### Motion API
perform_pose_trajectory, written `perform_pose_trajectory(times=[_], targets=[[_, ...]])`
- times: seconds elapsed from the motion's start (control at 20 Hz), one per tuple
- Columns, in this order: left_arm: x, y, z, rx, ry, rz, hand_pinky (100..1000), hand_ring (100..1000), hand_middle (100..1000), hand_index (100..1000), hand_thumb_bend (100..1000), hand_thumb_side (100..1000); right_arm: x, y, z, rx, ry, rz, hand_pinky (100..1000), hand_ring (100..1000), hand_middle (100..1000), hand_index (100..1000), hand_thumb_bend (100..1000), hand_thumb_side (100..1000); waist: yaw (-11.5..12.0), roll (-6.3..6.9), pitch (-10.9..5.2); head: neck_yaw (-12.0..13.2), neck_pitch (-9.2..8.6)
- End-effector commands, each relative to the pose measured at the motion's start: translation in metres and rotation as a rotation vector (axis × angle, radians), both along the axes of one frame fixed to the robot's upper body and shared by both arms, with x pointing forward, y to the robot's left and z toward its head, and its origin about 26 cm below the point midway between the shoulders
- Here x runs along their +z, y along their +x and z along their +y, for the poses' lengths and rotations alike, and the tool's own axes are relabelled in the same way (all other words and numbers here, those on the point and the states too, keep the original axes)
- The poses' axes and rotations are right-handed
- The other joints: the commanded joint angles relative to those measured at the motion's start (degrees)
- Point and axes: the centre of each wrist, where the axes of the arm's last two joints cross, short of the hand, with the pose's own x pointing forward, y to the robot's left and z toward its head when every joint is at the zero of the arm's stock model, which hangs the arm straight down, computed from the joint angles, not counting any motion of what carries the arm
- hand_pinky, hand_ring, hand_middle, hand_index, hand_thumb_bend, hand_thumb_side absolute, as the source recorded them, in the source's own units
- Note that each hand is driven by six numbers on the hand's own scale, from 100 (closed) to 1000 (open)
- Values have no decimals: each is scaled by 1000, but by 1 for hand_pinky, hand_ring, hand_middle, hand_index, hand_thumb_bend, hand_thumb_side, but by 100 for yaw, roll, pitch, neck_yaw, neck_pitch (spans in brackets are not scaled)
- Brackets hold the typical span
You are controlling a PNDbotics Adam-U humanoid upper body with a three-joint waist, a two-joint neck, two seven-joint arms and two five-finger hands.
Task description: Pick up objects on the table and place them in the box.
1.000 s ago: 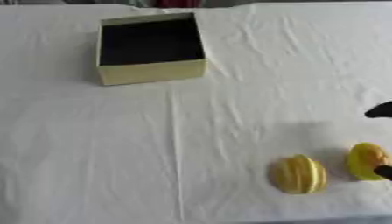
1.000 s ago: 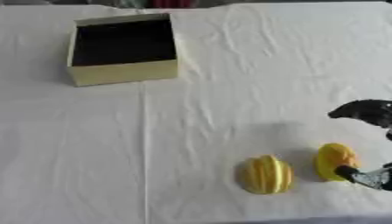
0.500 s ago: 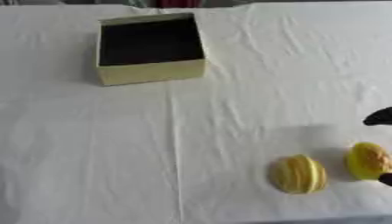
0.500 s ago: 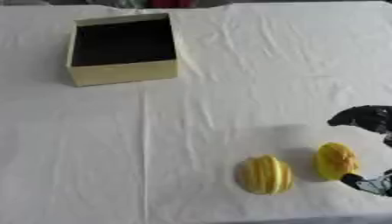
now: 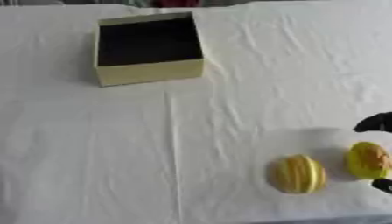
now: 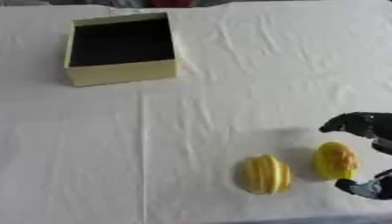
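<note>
Two yellow, fruit-like objects lie near the table's front right. The ribbed one (image 6: 265,174) is to the left; the smoother one (image 6: 334,160) is to its right. My right hand (image 6: 354,123) comes in at the right edge, open. Its dark fingers arch just beyond the smoother yellow object, and its thumb (image 6: 364,188) sits just nearer than that object, so the hand straddles it without closing. The open cream box (image 5: 150,73) with a dark inside stands at the far left. My left hand shows in neither view.
A white, creased cloth (image 5: 176,131) covers the table. The table's front edge runs just below the two yellow objects. A wide stretch of cloth lies between them and the box.
My right hand has slid toward the table's front edge; its thumb still sits just in front of the smoother yellow object. Both yellow objects and the box stay where they were.
</note>
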Motion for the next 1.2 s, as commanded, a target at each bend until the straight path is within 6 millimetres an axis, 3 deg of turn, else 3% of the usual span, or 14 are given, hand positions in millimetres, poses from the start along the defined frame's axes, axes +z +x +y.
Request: perform_pose_trajectory(times=[0.05, 0.4, 0.7, 1.0, 1.15, 1.2], targets=[[7, -2, 0, -9, 3, -22, 829, 802, 709, 831, 188, 663, 6, 0, 3, -5, -18, -9, 879, 907, 846, 912, 478, 278, 12, 8, -76, -42, -71], [5, -2, -1, -14, -7, -16, 830, 803, 709, 831, 183, 668, 1, -1, 6, -44, -22, 26, 877, 903, 835, 910, 483, 254, 33, 40, -35, -69, -74], [5, -2, -2, -19, -12, -12, 831, 804, 710, 831, 180, 670, 1, 0, 6, -68, -41, 34, 873, 897, 835, 906, 522, 132, 41, 56, -15, -82, -79], [3, -1, -4, -26, -15, -4, 832, 805, 710, 831, 176, 675, 3, 1, 6, -93, -24, 33, 863, 884, 815, 890, 402, 100, 40, 65, -12, -93, -89], [3, -1, -4, -30, -16, -1, 832, 806, 710, 830, 173, 678, 3, 1, 6, -99, -4, 32, 850, 857, 783, 866, 241, 100, 42, 64, -7, -104, -94], [3, -1, -4, -31, -15, 0, 833, 806, 710, 830, 172, 678, 3, 1, 7, -99, 5, 32, 849, 855, 781, 865, 224, 100, 45, 64, -5, -104, -94]])
